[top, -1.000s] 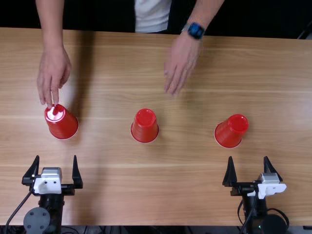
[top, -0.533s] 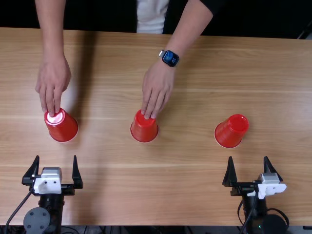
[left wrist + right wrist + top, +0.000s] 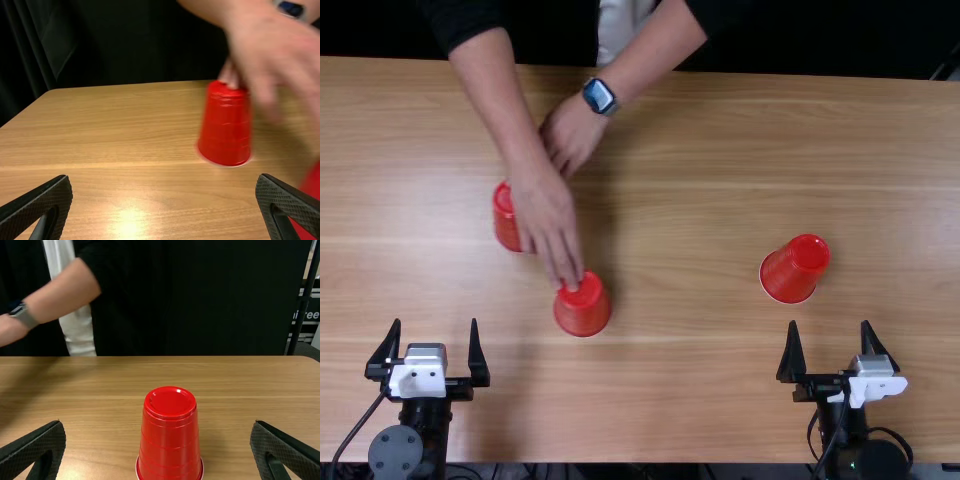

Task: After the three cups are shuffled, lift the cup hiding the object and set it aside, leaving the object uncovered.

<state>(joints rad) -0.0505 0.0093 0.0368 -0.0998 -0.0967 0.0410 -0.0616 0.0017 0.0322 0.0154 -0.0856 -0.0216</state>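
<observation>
Wooden table point(image 3: 880, 140), hand point(image 3: 548, 215) on cup point(image 3: 582, 308)

A person's hand point(image 3: 548, 215) covers the near left cup point(image 3: 585, 310), and its wrist partly hides the far left cup point(image 3: 504, 218). The right cup point(image 3: 794, 268) stands apart, with open table point(image 3: 700, 300) all around.

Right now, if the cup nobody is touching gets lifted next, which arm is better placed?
Right, probably. The right claw stands open just in front of that cup, which sits centred in its wrist view. The left claw is far across the table, where a person's hand rests on another cup.
</observation>
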